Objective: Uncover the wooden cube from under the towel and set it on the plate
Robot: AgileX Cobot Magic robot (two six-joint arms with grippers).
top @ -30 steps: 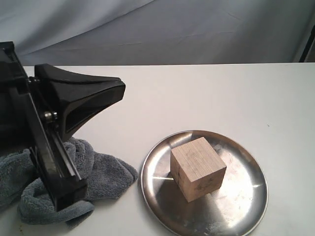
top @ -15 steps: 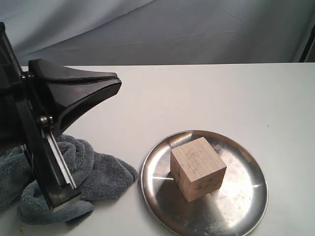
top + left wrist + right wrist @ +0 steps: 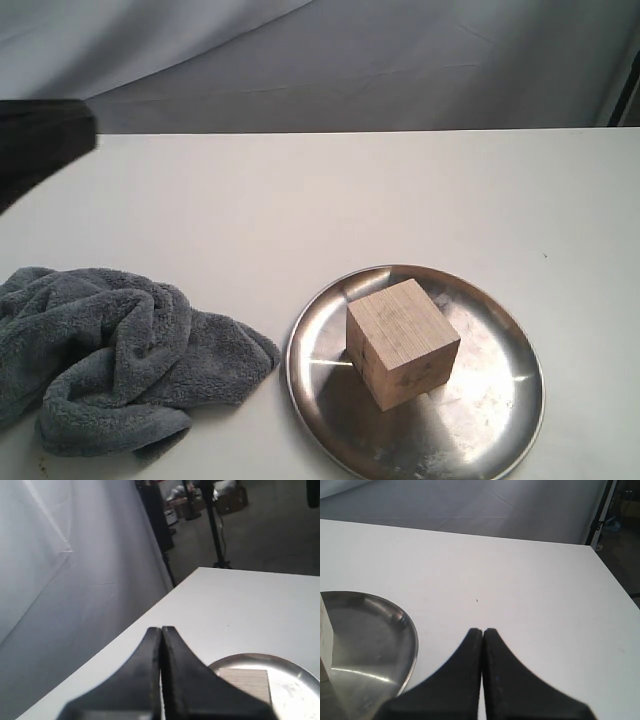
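The pale wooden cube (image 3: 402,343) stands uncovered on the round silver plate (image 3: 490,400), a little left of its middle. The dark grey towel (image 3: 110,355) lies crumpled on the table to the plate's left, touching neither. My left gripper (image 3: 161,630) is shut and empty, raised above the table; only a blurred dark tip (image 3: 40,140) of it shows at the left edge of the exterior view. The cube (image 3: 247,679) and plate (image 3: 295,680) show beyond it. My right gripper (image 3: 483,631) is shut and empty, beside the plate (image 3: 380,645); the cube's edge (image 3: 325,640) is just visible.
The white table (image 3: 400,190) stretches back to a grey cloth backdrop (image 3: 350,60). In the left wrist view, stands and boxes (image 3: 210,500) sit on the floor past the table's far edge. The table's right edge (image 3: 615,580) shows in the right wrist view.
The left arm has lifted up and away to the left, out of the exterior view except for its tip. The whole towel is now uncovered. Cube and plate have not moved.
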